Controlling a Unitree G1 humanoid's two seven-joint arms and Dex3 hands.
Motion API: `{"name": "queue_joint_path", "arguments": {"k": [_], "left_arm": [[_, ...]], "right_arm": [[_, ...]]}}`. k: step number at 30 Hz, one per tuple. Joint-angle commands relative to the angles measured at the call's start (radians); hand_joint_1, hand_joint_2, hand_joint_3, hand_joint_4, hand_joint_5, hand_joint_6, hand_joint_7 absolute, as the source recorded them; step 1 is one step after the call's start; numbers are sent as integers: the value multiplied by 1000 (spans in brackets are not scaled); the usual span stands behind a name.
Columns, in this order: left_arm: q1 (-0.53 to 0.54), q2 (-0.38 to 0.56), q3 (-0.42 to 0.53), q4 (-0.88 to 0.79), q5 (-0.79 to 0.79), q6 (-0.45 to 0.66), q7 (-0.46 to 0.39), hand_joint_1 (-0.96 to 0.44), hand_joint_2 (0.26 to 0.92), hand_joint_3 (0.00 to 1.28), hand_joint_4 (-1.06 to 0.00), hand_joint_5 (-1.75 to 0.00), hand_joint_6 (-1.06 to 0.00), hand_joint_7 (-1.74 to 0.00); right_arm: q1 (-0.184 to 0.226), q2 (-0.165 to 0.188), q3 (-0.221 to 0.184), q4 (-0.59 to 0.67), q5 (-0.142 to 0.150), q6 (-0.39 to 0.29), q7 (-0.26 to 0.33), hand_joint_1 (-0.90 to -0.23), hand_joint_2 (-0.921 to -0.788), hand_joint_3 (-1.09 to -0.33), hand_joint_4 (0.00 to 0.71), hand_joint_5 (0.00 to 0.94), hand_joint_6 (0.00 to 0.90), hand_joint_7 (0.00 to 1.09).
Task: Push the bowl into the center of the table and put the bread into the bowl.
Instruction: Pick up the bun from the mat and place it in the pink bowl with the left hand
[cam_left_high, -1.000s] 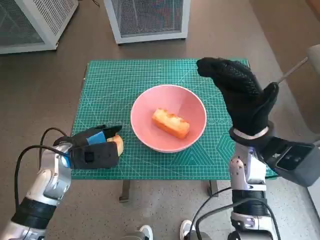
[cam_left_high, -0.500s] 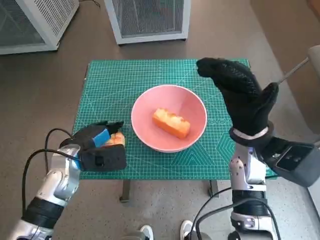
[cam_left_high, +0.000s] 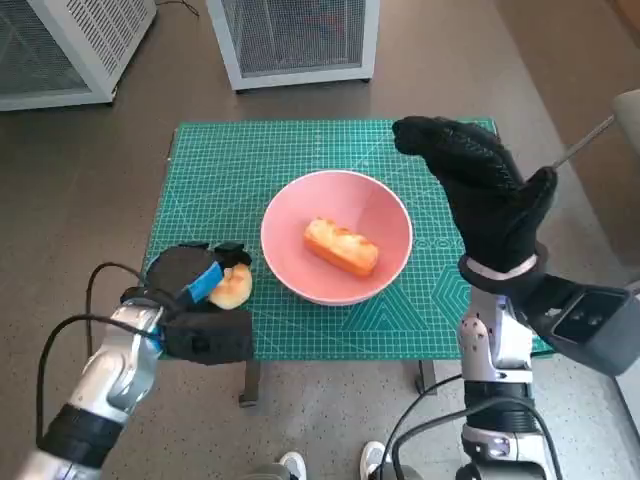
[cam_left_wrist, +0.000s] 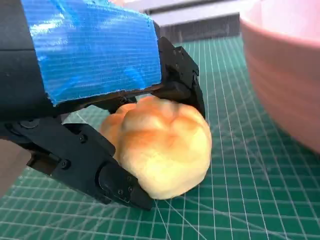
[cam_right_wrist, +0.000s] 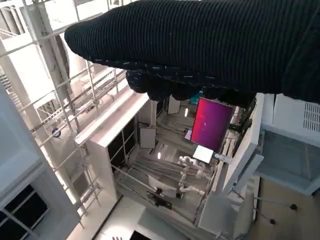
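Pink bowl (cam_left_high: 337, 236), golden bread (cam_left_high: 341, 246), green gridded mat (cam_left_high: 230, 170), blue-taped left robot hand (cam_left_high: 195, 305)

You had a matt green cutting mat (cam_left_high: 300, 160) printed with fine pale grid lines covering the surface. The pink bowl (cam_left_high: 385, 225) beside it looked smooth, with a soft satin sheen, likely plastic or glazed ceramic. The bread loaf (cam_left_high: 342, 246) inside the bowl showed a browned, slightly rough crust. The round bread roll (cam_left_wrist: 165, 145) just beside the bowl looked soft, with a smooth, faintly glossy golden top. Your left hand (cam_left_high: 195, 300) around the roll was hard black matt plastic, with shiny blue tape (cam_left_wrist: 90, 50) wrinkled across its back. Your right hand (cam_left_high: 480, 195) wore a black knitted cloth glove, ribbed and matt.
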Motion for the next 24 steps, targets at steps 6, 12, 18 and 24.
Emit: {"name": "queue_joint_path", "arguments": {"k": [6,12,18,24], "left_arm": [[-8,9,163,-204,-114,-38,-5,3,914,13,-807,-1029,-663,-1131],[-63,-13,201,-273,-140,-42,-5,3,907,7,-821,-1072,-695,-1039],[-142,-57,187,-292,-120,-50,15,2,906,7,-814,-1085,-708,-1023],[-232,-124,138,-290,-81,-57,31,2,908,7,-803,-1072,-705,-1056]], "right_arm": [[11,2,-3,10,6,15,4,-502,-921,-450,254,2,-1,667],[10,5,-3,14,5,14,4,-501,-921,-453,252,1,-1,666],[10,6,-2,15,0,13,-1,-497,-921,-457,251,0,-1,665],[11,8,0,12,-7,14,-7,-494,-921,-464,252,1,-1,663]]}}
